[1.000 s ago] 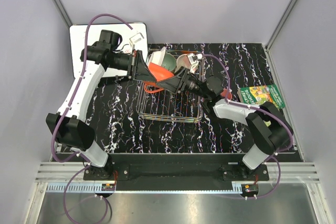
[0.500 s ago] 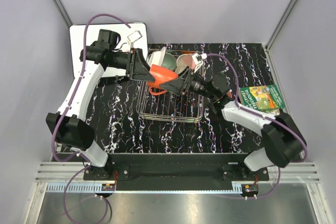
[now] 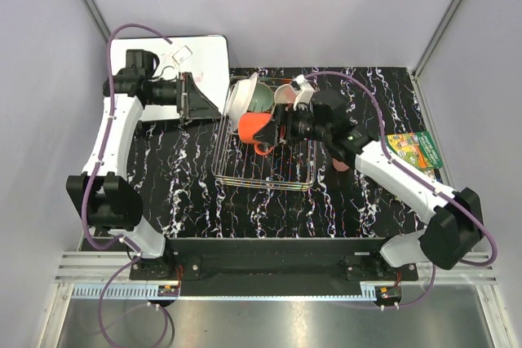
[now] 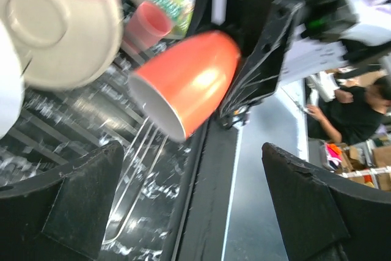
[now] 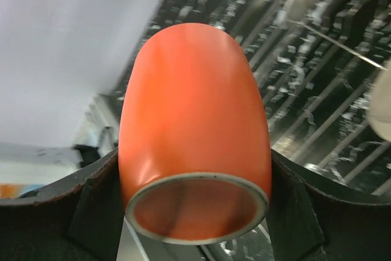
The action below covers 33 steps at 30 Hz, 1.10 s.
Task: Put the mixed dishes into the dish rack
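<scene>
There are two arms and two claws. There is one dish rack (image 3: 265,170), made of thin silver wires, in the middle of the black table (image 3: 188,177).

I count one orange mug (image 3: 257,128), one white plate (image 3: 238,97), one mint green bowl (image 3: 262,102), one cream bowl (image 3: 287,92) and one small pink cup (image 3: 342,164). There is also one green book (image 3: 414,151) and one whiteboard (image 3: 208,59).

The right claw (image 5: 195,157) grips the orange mug. The mug sits right between its two fingers (image 5: 91,212), and one finger is on each side of it. The mug lies on its side, with its open end facing away from the right arm. It is over the far left part of the rack. I cannot tell if it touches the wires.

The left claw (image 4: 192,151) is wide open and has nothing in it. It is off to the left of the rack, near the whiteboard. The mug is out in front of it, apart from its fingers.

The plate and the two bowls stand at the far end of the rack, just behind the mug. The pink cup is on the table to the right of the rack, beside the right arm. The green book lies further right.
</scene>
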Motion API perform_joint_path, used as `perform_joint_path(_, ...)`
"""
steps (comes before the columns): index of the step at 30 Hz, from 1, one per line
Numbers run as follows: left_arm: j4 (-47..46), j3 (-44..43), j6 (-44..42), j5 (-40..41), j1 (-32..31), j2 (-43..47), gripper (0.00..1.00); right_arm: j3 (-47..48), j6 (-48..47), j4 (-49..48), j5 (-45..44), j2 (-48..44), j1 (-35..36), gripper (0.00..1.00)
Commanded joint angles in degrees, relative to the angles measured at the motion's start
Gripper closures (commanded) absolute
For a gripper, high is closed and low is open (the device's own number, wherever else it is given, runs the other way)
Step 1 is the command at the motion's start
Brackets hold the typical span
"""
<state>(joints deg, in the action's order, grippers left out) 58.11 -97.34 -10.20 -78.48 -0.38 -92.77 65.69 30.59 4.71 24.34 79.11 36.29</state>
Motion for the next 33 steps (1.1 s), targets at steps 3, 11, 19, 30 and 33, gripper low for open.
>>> perform_joint_path(3,-1.15,8.29,-8.51,11.67,-0.41,2.68,0.01,14.28,-11.24,17.16,-11.76,5.96,4.04,1.0)
perform_joint_path(11,-1.5,17.09,-17.48,20.55,-0.32,4.09,0.01,29.2,-17.49,30.16,-20.45,18.96,9.14,1.0)
perform_joint_path(19,-1.5,19.29,-19.07,19.15,0.29,4.53,0.01,33.98,-21.97,35.1,-26.0,26.7,12.57,1.0)
perform_joint_path(30,-1.42,21.05,-20.21,18.1,0.29,4.79,0.01,36.87,-26.54,35.37,-29.26,35.14,14.94,1.0)
perform_joint_path(33,-1.42,21.14,-20.39,18.18,0.29,4.79,0.01,39.24,-26.98,35.81,-29.7,37.51,15.38,1.0)
